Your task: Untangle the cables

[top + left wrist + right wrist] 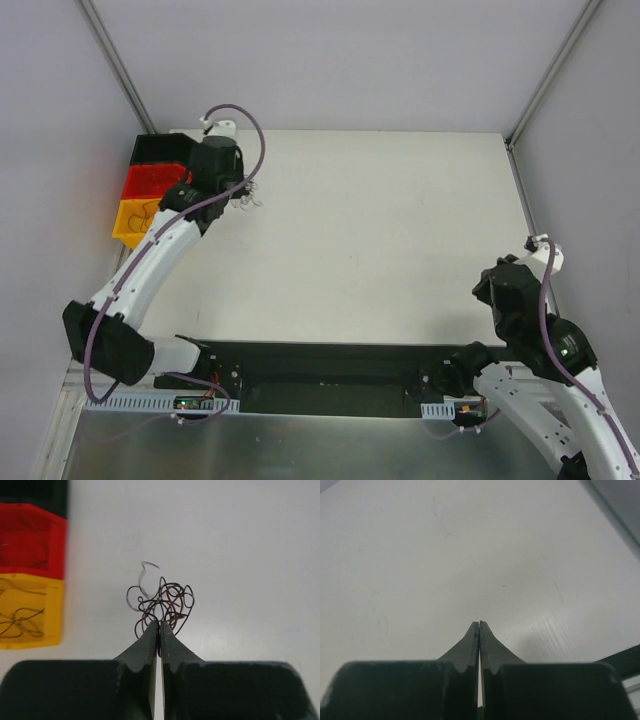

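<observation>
The cables (162, 600) are a small tangle of thin dark red, brown and black wire loops held above the white table, at my left fingertips. My left gripper (159, 628) is shut, with strands of the tangle pinched between its tips. From above, the left gripper (241, 192) is at the far left of the table with the cables (252, 201) beside it. My right gripper (479, 625) is shut on nothing, over bare table at the near right. In the top view its fingers are hidden under the right wrist (510, 290).
Three bins stand in a row off the table's far left edge: black (160, 150), red (150, 180) and yellow (135, 220). Thin loose wires lie in the red bin (30, 540) and the yellow bin (30, 610). A dark rail (320, 370) runs between the arm bases.
</observation>
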Motion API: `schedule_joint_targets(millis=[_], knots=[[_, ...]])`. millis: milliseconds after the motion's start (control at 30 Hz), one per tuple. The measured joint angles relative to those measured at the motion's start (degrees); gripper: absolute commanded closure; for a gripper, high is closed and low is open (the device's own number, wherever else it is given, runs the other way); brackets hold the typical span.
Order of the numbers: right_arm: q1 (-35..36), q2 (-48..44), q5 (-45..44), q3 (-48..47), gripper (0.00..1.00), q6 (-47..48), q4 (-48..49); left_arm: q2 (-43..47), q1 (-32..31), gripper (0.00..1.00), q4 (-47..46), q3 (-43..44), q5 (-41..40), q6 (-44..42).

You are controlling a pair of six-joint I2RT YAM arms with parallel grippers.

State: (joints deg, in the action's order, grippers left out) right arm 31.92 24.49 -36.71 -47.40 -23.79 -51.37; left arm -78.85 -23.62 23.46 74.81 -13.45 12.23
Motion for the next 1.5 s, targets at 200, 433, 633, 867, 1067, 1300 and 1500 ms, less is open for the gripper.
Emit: schedule_joint_targets(millis=[200,433,633,867,1067,1300,1500], knots=[[-0.2,1.4,-4.2,-4.3,1.0,5.0,-2.4,10.4,3.4,1.0,-1.9,-5.3,-4.4,-0.9],[-0.3,13.9,21.9,0.6,0.73,14.9,11.1,7.5,3.3,1.0,-3.7,-5.9,14.6,-2.0],[-0.3,29.8,40.7,1.1,0.57,14.1,21.4,-1.0,2.5,1.0,-5.7,-5.8,30.4,0.9],[-0.2,42.7,55.8,1.9,0.47,1.6,41.7,-10.7,-2.4,1.0,-6.0,-5.9,39.9,5.0],[0.2,51.6,60.2,1.9,0.62,-6.1,52.7,-10.8,-8.6,1.0,-6.5,-5.9,41.8,5.3],[0.9,53.4,58.1,2.1,0.72,-10.3,54.4,-10.8,-9.3,1.0,-6.7,-5.9,42.0,5.4],[2.0,54.3,55.5,2.0,0.79,-10.5,52.7,-10.8,-9.4,1.0,-6.7,-5.9,42.0,5.4]])
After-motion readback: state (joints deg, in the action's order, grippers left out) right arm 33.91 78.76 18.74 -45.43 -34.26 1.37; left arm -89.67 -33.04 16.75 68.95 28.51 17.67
